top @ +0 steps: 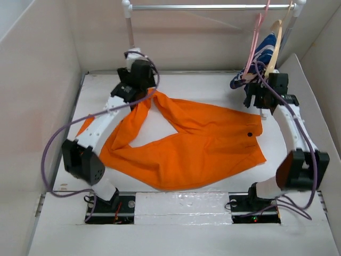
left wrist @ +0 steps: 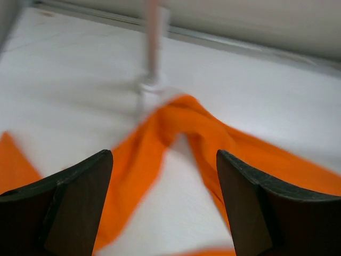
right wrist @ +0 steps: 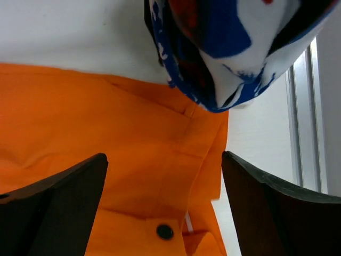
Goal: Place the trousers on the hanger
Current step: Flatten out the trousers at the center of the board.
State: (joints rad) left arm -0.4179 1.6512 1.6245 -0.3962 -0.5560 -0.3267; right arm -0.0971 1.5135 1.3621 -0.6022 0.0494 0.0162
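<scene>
The orange trousers lie spread on the table, waist to the right, legs running left. The pink hanger hangs from the rail at the back right. My left gripper is open and empty at the back, left of centre, above the bend where the two legs meet. My right gripper is open and empty just above the waistband, near its black button. It touches neither the cloth nor the hanger.
A tan hanger with a blue-and-white garment hangs beside the pink one, and the garment dangles right above my right gripper in the right wrist view. The rail stands on a post. Walls enclose the table.
</scene>
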